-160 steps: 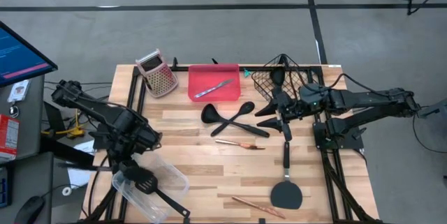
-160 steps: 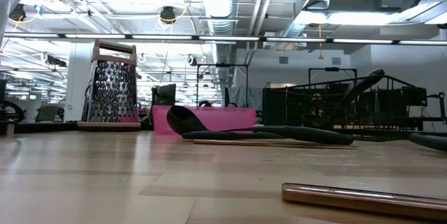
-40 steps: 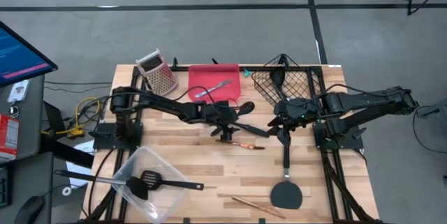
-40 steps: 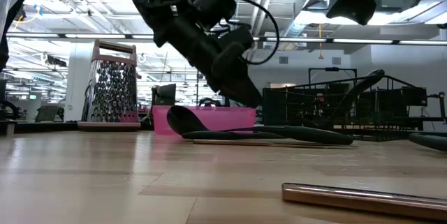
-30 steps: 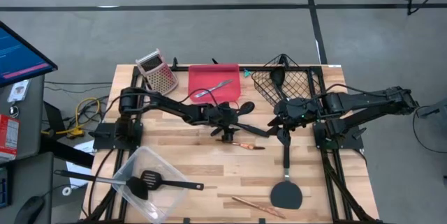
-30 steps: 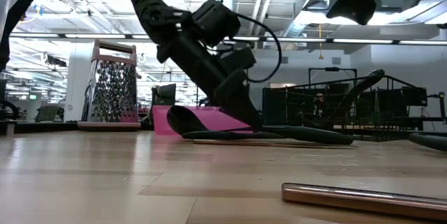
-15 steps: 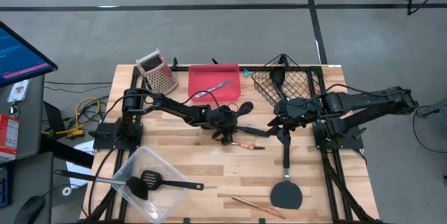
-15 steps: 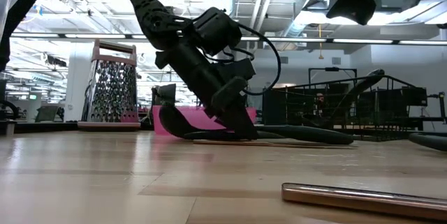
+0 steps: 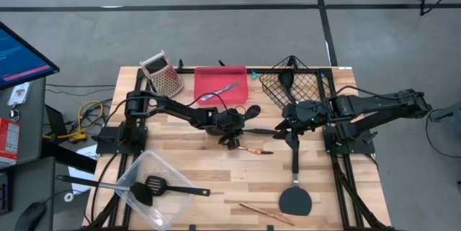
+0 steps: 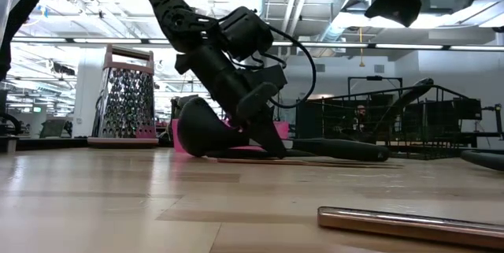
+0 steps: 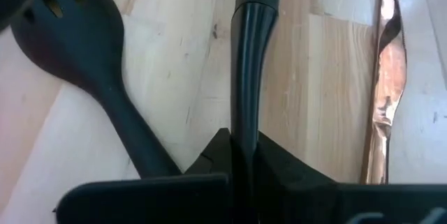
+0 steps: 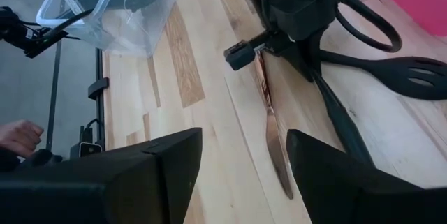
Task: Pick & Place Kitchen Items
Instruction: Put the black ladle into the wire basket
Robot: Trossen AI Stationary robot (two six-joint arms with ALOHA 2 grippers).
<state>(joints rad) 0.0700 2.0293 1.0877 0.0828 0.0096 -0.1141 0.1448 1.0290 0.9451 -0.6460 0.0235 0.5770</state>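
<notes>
Mid-table, the left gripper [image 9: 232, 134] is clamped on a black ladle [image 10: 206, 129], its bowl tipped up off the boards beside the copper knife [image 9: 252, 149]. Right gripper [image 9: 289, 132] hovers half-open, holding nothing, above the spatula [image 9: 294, 188].

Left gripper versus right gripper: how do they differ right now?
The left gripper is shut on a black ladle handle at the table; the right gripper is open, empty and raised. The left is mid-table, the right beside the wire basket. Both are dark two-finger grippers.
</notes>
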